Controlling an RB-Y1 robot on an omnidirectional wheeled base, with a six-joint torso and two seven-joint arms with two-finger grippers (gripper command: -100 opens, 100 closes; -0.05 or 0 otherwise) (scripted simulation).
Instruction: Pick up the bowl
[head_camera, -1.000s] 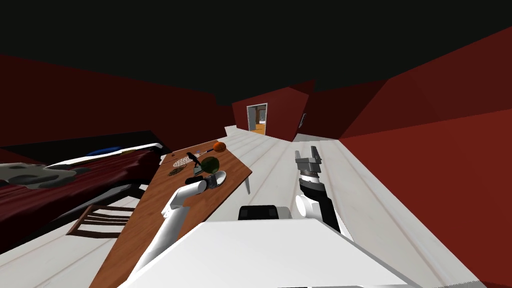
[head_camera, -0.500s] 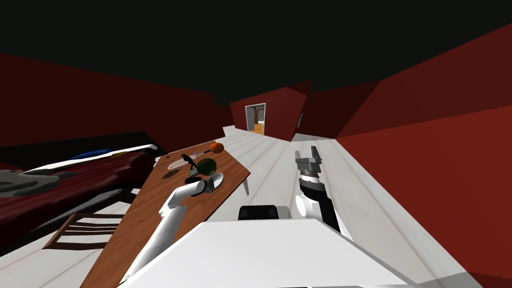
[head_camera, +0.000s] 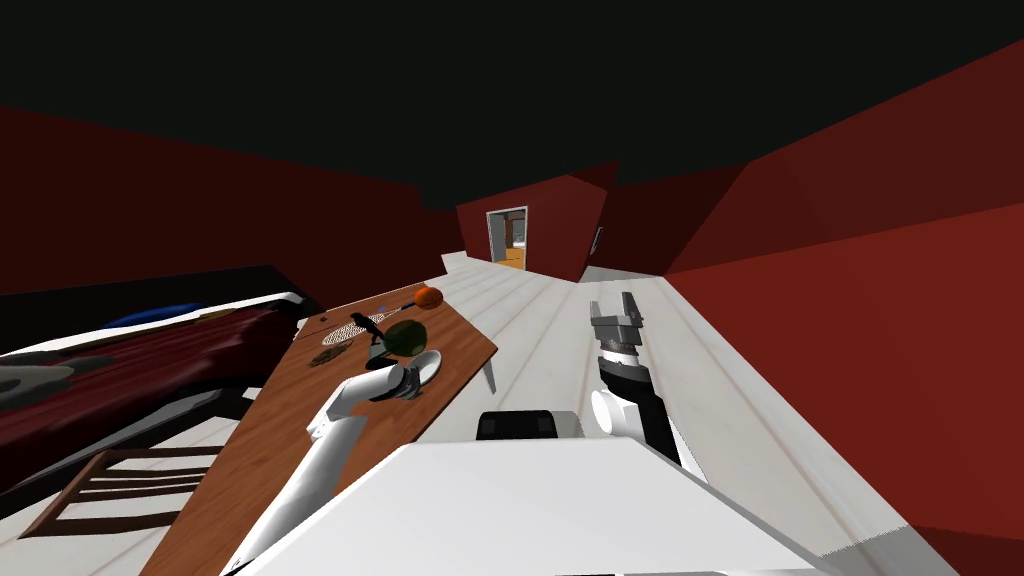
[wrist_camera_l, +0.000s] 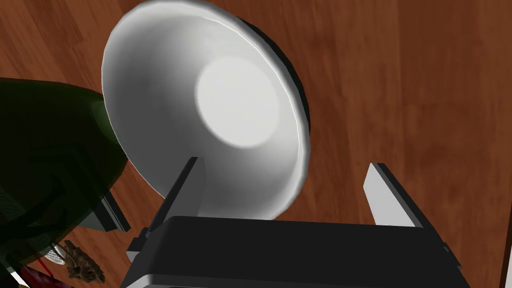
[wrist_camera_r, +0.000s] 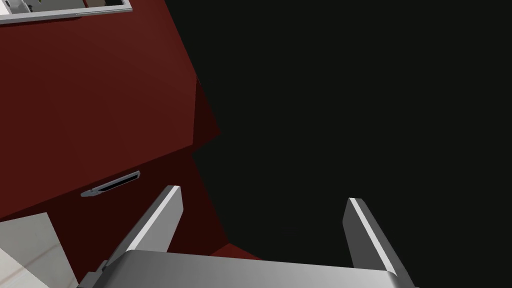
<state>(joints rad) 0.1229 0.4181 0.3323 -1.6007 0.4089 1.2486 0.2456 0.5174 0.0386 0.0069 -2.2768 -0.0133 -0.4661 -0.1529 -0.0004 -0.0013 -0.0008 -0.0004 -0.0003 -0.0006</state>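
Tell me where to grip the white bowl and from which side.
Grip the bowl by its thin rim, from above, on the side away from the dark green round thing. It looks wide and shallow, too broad to span; the left gripper has open jaws straddling that rim, one finger inside.

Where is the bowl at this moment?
In the head view the white bowl sits on the wooden table to my left, beside a dark green sphere; the open left pincer straddles its rim.
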